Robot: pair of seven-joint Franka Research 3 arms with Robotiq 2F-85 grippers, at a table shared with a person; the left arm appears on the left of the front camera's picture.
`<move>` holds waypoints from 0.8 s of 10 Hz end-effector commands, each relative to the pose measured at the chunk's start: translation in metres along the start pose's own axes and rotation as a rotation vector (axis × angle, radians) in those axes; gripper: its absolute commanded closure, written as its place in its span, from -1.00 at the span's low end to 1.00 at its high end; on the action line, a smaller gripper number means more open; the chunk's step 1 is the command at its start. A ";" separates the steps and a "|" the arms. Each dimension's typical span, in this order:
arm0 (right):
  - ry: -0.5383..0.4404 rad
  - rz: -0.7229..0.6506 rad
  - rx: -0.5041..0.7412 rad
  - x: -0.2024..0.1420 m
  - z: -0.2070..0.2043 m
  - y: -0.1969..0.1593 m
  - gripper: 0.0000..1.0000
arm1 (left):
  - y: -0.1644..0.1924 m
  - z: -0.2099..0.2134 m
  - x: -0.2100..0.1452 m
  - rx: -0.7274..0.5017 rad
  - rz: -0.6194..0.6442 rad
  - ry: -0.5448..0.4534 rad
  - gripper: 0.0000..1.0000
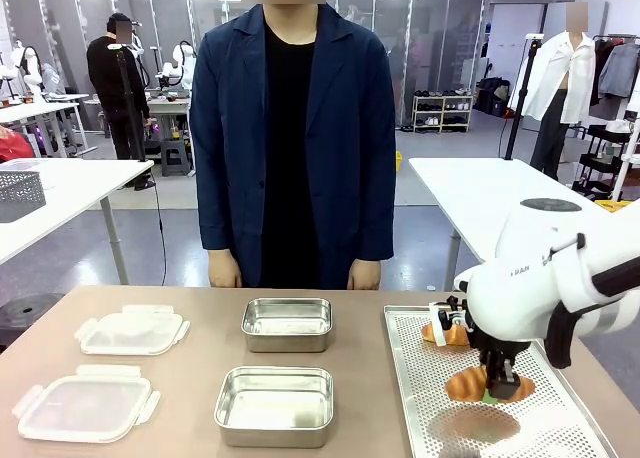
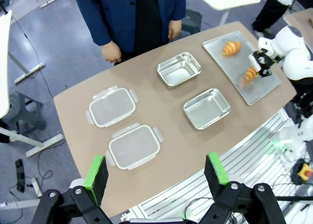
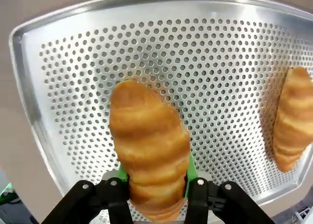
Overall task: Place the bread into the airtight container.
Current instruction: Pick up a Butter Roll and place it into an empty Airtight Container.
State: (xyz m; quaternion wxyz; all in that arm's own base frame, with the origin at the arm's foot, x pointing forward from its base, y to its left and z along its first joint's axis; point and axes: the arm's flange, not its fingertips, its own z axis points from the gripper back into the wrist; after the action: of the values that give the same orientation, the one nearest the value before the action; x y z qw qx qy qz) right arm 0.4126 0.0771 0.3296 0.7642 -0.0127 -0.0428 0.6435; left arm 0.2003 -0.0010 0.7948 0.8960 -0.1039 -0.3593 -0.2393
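Observation:
My right gripper (image 1: 497,386) is shut on a golden croissant (image 1: 480,383) and holds it a little above the perforated metal tray (image 1: 402,378), with its shadow on the tray below. In the right wrist view the croissant (image 3: 149,145) sits between the green pads (image 3: 190,168). A second croissant (image 1: 447,333) lies at the tray's far end. Two open steel containers stand mid-table, one near (image 1: 274,406) and one far (image 1: 287,324). High above the table's near edge my left gripper (image 2: 156,172) hangs open with nothing in it.
Two clear plastic lids (image 1: 88,403) (image 1: 132,330) lie on the left of the table. A person in a dark blue jacket stands at the far edge with both hands (image 1: 225,270) down by the table rim.

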 end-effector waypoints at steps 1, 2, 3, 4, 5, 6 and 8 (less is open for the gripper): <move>-0.013 -0.024 0.023 0.017 0.038 0.011 0.07 | 0.000 0.000 0.000 -0.003 -0.013 0.002 -1.00; -0.015 -0.022 0.041 0.034 0.051 0.016 0.07 | 0.000 0.000 0.000 -0.003 -0.013 0.002 -1.00; -0.016 -0.030 0.049 0.055 0.062 0.022 0.07 | 0.000 0.000 0.000 -0.003 -0.013 0.002 -1.00; -0.011 -0.031 0.048 0.083 0.073 0.029 0.07 | 0.000 0.000 0.000 -0.003 -0.013 0.002 -1.00; -0.021 -0.036 0.043 0.107 0.081 0.033 0.07 | 0.000 0.000 0.000 -0.003 -0.013 0.002 -1.00; -0.042 -0.048 0.051 0.132 0.086 0.036 0.07 | 0.000 0.000 0.000 -0.003 -0.013 0.002 -1.00; -0.037 -0.026 0.047 0.187 0.092 0.049 0.07 | 0.000 0.000 0.000 -0.003 -0.013 0.002 -1.00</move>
State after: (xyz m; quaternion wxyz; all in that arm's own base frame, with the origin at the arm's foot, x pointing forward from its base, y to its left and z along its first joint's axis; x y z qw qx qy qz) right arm 0.3800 0.2448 0.4288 0.7660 0.0167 -0.0477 0.6408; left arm 0.2002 -0.0013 0.7949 0.8960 -0.1037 -0.3593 -0.2395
